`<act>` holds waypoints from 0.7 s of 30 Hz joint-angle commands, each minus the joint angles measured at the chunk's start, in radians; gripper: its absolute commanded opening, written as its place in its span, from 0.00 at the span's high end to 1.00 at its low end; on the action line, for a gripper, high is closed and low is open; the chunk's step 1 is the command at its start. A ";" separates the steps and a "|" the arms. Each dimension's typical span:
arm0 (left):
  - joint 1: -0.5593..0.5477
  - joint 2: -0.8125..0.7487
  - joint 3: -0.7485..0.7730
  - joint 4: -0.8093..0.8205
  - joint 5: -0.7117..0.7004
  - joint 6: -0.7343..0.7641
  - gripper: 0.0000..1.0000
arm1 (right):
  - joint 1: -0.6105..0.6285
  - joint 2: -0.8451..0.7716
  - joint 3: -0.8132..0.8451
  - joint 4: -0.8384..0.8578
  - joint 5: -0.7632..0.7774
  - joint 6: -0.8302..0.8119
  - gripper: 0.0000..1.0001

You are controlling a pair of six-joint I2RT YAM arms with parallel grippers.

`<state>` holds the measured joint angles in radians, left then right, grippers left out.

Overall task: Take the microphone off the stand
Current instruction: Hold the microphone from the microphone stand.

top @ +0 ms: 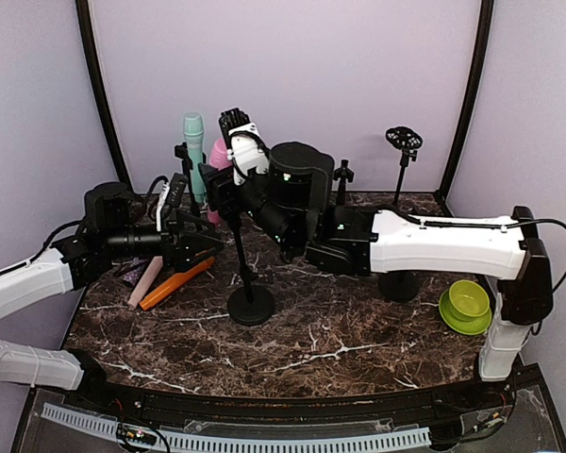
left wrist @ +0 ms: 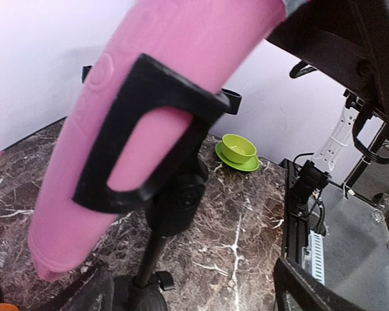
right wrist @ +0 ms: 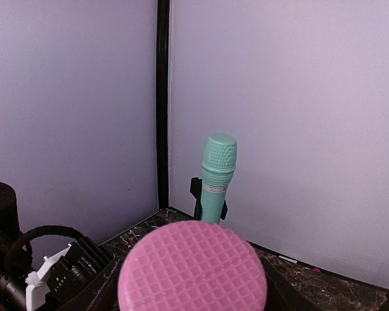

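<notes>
The pink microphone [left wrist: 149,84] sits tilted in the black clip [left wrist: 142,129] of the stand [top: 249,300] at the table's middle. In the right wrist view its gridded head [right wrist: 193,269] fills the gap between the dark fingers [right wrist: 94,288]. My right gripper [top: 228,162] reaches in from the right and is closing on the microphone's upper end. My left gripper [top: 204,247] comes in from the left at the height of the stand's pole [left wrist: 149,259]. It is open [left wrist: 194,295], its fingers wide apart, with the pole between them near the left finger.
A teal microphone [top: 193,142] stands in another stand at the back left. An empty stand [top: 403,142] is at the back right. A green bowl on a saucer [top: 467,302] sits at the right. Pink and orange items [top: 165,283] lie under the left arm.
</notes>
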<state>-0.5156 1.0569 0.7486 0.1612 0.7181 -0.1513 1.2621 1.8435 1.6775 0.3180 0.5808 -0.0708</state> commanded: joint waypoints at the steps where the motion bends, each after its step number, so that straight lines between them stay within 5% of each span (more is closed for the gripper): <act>1: -0.012 0.021 -0.013 0.142 -0.104 0.075 0.17 | -0.005 -0.023 0.005 0.066 0.031 -0.008 0.40; 13: -0.071 0.124 0.033 0.231 -0.165 0.135 0.34 | 0.017 -0.019 0.019 0.114 0.090 -0.001 0.58; 21: -0.084 0.155 0.072 0.250 -0.121 0.143 0.56 | 0.053 0.031 0.065 0.143 0.199 -0.084 0.68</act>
<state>-0.5884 1.2083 0.7803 0.3553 0.5694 -0.0216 1.2938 1.8523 1.6833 0.3725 0.7044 -0.1001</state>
